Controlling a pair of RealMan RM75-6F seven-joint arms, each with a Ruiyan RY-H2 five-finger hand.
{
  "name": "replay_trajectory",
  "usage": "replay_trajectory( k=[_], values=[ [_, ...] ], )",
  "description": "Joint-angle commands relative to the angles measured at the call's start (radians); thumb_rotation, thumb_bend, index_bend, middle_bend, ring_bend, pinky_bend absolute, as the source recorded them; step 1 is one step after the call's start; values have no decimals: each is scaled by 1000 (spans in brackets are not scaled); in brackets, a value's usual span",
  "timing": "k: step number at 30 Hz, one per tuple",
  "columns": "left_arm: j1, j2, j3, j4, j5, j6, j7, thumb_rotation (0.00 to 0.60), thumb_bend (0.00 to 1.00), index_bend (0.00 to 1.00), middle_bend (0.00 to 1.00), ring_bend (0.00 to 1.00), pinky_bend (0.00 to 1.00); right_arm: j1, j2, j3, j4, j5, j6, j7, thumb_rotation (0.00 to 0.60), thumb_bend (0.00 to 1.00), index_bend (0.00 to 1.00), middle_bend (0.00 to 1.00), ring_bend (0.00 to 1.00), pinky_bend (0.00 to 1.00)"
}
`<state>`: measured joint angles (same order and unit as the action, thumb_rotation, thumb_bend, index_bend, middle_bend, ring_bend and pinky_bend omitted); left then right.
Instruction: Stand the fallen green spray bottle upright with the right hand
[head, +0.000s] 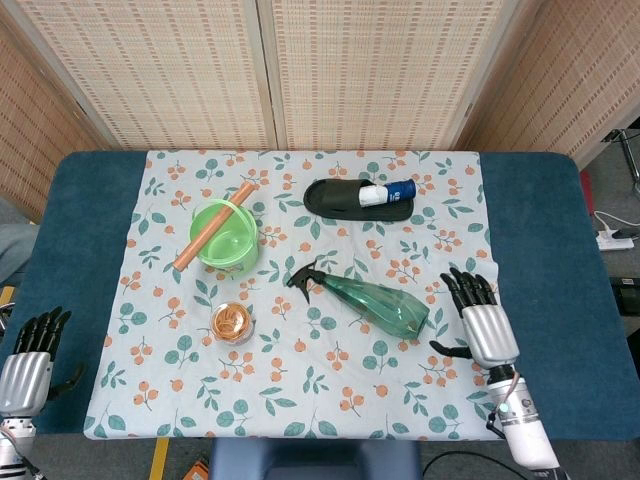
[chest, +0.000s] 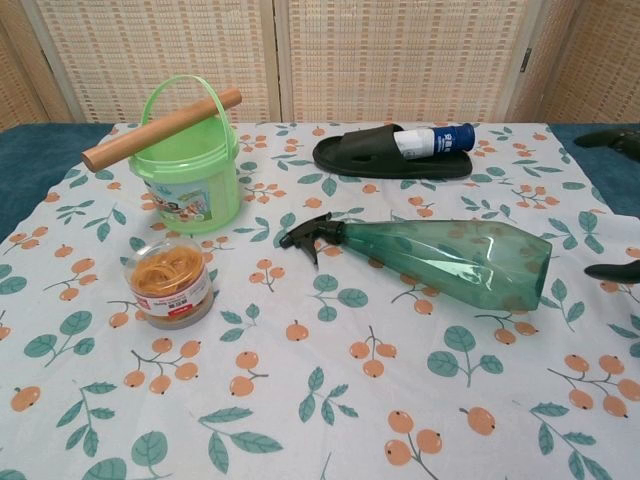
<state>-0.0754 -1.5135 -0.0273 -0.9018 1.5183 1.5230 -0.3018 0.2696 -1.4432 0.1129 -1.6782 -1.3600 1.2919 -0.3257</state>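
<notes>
Bottle (head: 372, 303) lies on its side mid-cloth, nozzle toward the bucket (head: 225, 239), base toward the right hand (head: 483, 325), which hovers near it, fingers spread and holding nothing. Wrap the wide body near the base (thumb underneath), then pivot it onto the base, clear of the slipper (head: 358, 199).

The green spray bottle (chest: 450, 258) looks like translucent glossy plastic, its trigger head matt black. The bucket (chest: 190, 180) at 10 o'clock is shiny green plastic under a smooth wooden rod (chest: 160, 128). A printed cloth (head: 300, 400) covers the matt blue tabletop (head: 545, 260).
</notes>
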Motion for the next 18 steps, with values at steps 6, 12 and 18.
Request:
replay_trajectory(
  k=[6, 12, 18],
  values=[
    [3, -3, -9, 2, -6, 12, -14, 600, 282, 0, 0, 0, 0, 78, -216, 15, 228, -32, -21, -5, 600, 0, 0, 0, 0, 0],
    [0, -3, -10, 8, -8, 3, -27, 600, 291, 0, 0, 0, 0, 101, -269, 15, 292, -17, -48, -36, 600, 0, 0, 0, 0, 0],
    [3, -1, -8, 7, -4, 9, -37, 600, 292, 0, 0, 0, 0, 115, -279, 10, 369, -20, -50, -91, 600, 0, 0, 0, 0, 0]
  ],
)
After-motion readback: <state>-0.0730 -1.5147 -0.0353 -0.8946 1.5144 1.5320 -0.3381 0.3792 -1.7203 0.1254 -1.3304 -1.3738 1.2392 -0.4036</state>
